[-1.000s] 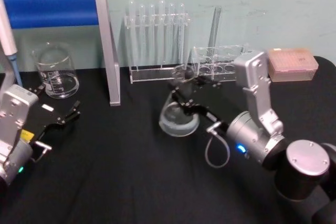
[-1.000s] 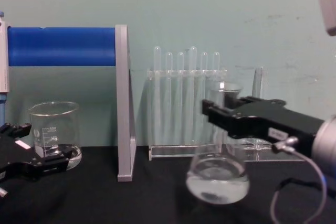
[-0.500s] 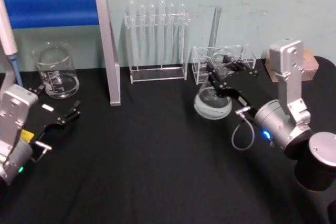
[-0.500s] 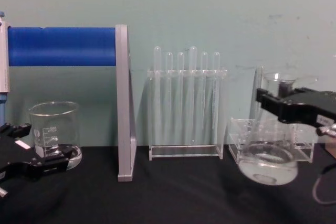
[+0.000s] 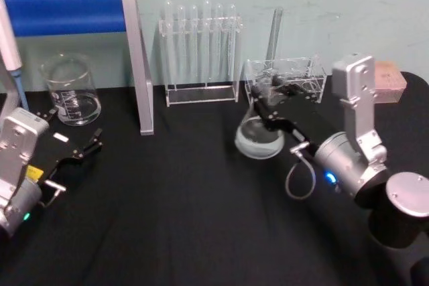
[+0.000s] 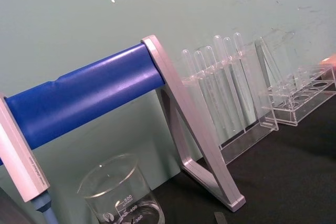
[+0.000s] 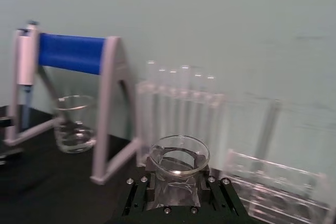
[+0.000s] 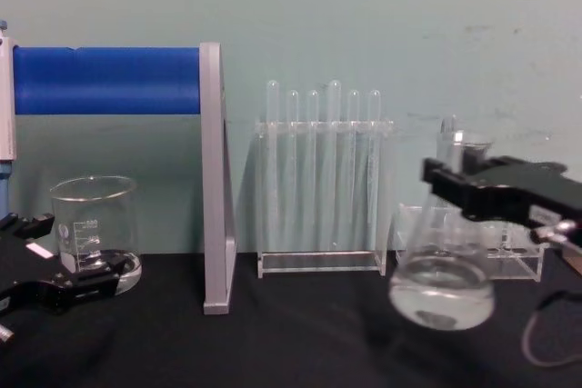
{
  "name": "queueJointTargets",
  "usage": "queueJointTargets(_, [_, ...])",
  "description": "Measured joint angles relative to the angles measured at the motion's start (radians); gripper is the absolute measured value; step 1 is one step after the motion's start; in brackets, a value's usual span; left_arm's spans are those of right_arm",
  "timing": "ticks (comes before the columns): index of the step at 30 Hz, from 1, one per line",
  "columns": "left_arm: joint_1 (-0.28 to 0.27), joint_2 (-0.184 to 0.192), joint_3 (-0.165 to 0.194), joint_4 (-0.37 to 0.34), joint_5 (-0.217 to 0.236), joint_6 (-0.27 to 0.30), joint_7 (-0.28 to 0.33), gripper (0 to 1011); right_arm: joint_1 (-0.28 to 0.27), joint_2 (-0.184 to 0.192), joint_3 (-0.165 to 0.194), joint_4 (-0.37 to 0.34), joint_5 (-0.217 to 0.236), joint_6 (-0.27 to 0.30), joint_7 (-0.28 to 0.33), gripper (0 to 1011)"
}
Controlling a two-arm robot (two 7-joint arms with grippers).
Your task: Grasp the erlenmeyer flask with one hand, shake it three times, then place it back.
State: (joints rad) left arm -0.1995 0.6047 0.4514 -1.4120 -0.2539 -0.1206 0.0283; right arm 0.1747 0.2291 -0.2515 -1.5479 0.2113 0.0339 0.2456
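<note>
The erlenmeyer flask [image 5: 259, 140] is clear glass with a little clear liquid in its wide base [image 8: 442, 291]. My right gripper [image 5: 267, 108] is shut on its neck, just under the flared rim [image 7: 179, 156]. The flask hangs slightly tilted in front of the small clear rack [image 5: 287, 76], right of the table's middle; I cannot tell whether its base touches the black cloth. My left gripper [image 5: 74, 128] rests open at the table's left, beside the beaker, holding nothing.
A graduated glass beaker [image 5: 70, 92] stands at the back left under a blue-barred pipette stand [image 5: 67, 11]. A test tube rack [image 5: 201, 51] lines the back wall. A pink tip box [image 5: 390, 77] sits at the far right.
My right gripper carried the flask from mid-table far to the right, and it has now swung back a little to the left. The left arm has not moved.
</note>
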Motion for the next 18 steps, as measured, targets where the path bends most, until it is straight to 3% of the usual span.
queueJointTargets(18, [0.000,0.000,0.000,0.000,0.000,0.000,0.000,1001,-0.016,0.007,-0.140,-0.054,0.017,0.010,0.109,449])
